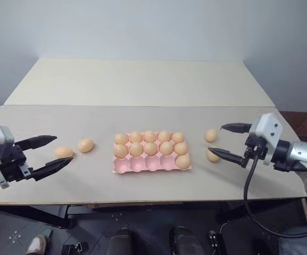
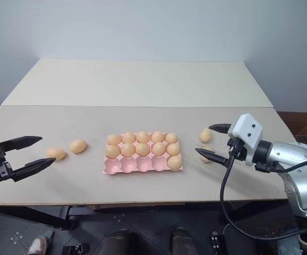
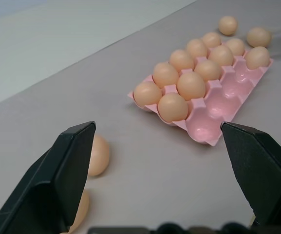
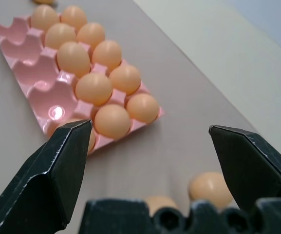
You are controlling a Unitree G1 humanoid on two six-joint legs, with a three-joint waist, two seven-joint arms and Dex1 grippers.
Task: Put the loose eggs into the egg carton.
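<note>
We see the pink egg carton [image 1: 151, 164] lying flat near the middle of the pale table [image 1: 142, 85], its long side running left to right. Its far row and middle row each hold five eggs, and the near row holds one egg [image 1: 183, 161] in its rightmost cup; the other four near cups are bare.

Four loose eggs lie on the table. Two sit to the left of the carton, well apart from it: one [image 1: 85, 145] nearer the carton and one [image 1: 64, 152] farther left, close to each other but not touching. Two more sit just right of the carton: one [image 1: 211, 135] farther back and one [image 1: 213, 155] nearer.

Our left gripper [image 1: 51, 154] hangs above the table at the left, its fingers spread wide and holding nothing, with the leftmost loose egg just beside the tips. Our right gripper [image 1: 226, 141] hangs at the right, fingers likewise spread wide and empty; the nearer right-hand egg lies by the lower fingertip, partly hidden by it, and we cannot tell whether they touch.
</note>
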